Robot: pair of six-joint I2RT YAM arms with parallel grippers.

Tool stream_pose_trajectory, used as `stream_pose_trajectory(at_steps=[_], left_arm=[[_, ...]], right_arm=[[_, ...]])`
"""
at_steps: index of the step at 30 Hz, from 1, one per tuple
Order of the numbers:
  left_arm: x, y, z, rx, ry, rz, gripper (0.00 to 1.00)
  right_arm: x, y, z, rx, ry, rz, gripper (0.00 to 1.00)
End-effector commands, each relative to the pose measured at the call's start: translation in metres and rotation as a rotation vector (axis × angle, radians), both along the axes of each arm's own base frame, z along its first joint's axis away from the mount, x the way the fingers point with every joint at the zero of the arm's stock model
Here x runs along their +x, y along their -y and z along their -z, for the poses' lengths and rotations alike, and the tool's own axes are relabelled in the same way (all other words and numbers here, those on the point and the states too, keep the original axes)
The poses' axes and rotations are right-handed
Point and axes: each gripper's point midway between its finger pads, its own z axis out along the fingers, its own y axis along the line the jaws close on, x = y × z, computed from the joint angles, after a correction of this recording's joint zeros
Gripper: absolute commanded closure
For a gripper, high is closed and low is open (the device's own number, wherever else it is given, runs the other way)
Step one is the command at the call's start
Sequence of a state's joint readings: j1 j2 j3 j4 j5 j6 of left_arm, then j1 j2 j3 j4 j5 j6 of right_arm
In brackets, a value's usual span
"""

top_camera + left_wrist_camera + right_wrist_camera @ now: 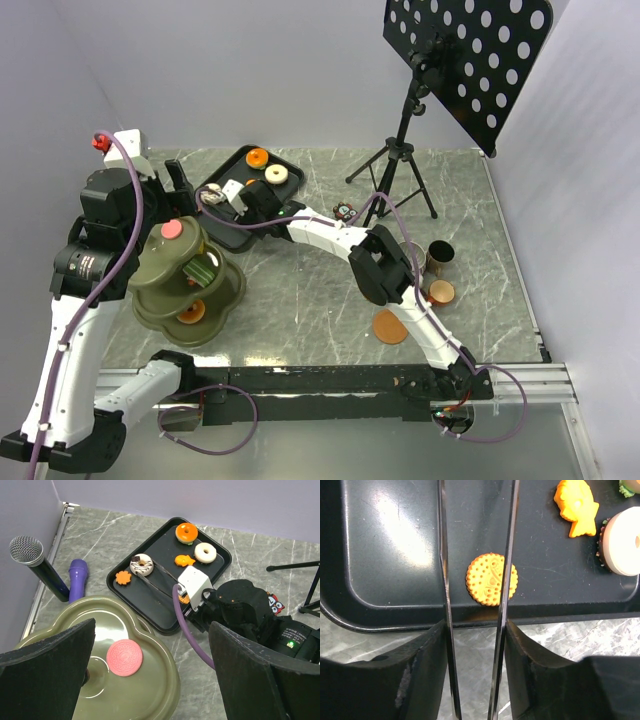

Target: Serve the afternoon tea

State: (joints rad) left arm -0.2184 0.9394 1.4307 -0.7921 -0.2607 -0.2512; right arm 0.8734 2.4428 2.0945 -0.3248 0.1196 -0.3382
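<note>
My right gripper (475, 645) is shut on the thin metal tongs (444, 580) and reaches over the black tray (385, 545). A round orange biscuit (489, 579) lies between the tong blades; the right blade crosses its edge and the left blade stands apart. An orange fish pastry (576, 507) and a white donut (622, 542) lie further along the tray. My left gripper (150, 680) hangs open over the olive tiered stand (150, 700), whose top plate carries a pink cookie (124, 657). Cups (440, 252) and saucers (390, 326) stand at the right.
An orange donut (186, 532), a chocolate-iced donut (142, 565) and an orange flower cookie (123, 577) also lie on the tray. Two microphones (37, 565) lie by the left wall. A music stand's tripod (400, 165) stands at the back. A purple cable (187, 635) trails from the right arm.
</note>
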Motion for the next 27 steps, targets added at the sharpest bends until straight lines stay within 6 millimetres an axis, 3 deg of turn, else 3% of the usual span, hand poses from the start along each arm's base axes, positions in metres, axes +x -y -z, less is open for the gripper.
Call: stream_pose_trajectory(at_steps=[1, 6, 11, 16, 20, 27], left_arm=[[-0.001, -0.001, -0.003, 0.01, 0.014, -0.003, 0.0], [-0.001, -0.001, 0.0, 0.012, 0.004, -0.008, 0.0], [-0.001, -0.002, -0.003, -0.001, 0.003, -0.027, 0.0], [0.001, -0.003, -0.017, -0.027, 0.021, -0.057, 0.0], [0.007, -0.002, -0.028, -0.071, 0.025, -0.082, 0.0], [0.02, -0.005, -0.034, -0.126, -0.001, -0.137, 0.0]], right_arm=[[0.019, -0.007, -0.022, 0.048, 0.071, 0.023, 0.52], [0.023, -0.001, -0.022, 0.033, 0.087, 0.056, 0.6], [0.03, 0.01, -0.039, 0.025, 0.13, 0.116, 0.7], [0.031, 0.013, -0.072, 0.075, 0.176, 0.112, 0.75], [0.021, 0.015, -0.112, 0.144, 0.218, 0.069, 0.77], [-0.001, 0.026, -0.148, 0.204, 0.241, 0.012, 0.8]])
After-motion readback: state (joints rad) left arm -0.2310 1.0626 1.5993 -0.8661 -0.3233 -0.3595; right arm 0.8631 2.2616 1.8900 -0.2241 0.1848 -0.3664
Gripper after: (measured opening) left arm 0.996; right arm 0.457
